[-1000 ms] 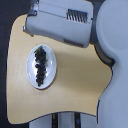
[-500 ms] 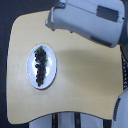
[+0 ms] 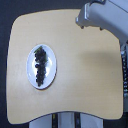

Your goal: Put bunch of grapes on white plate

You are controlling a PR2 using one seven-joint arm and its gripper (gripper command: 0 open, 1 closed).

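Grapes (image 3: 40, 65): bunch lying lengthwise inside white plate (image 3: 51, 74) on wooden table (image 3: 80, 75); arm (image 3: 102, 17) withdrawn over the last second to the exterior view's upper right, well apart; gripper fingers unseen, opening undeterminable; placement judged complete.

One bunch of grapes (image 3: 40, 64), one white plate (image 3: 50, 76), one table (image 3: 85, 75), one arm (image 3: 102, 17).

Bulky light grey robot arm (image 3: 102, 17), smooth rounded casing, boxy blurred end, darker shadowed underside, thicker white segment behind
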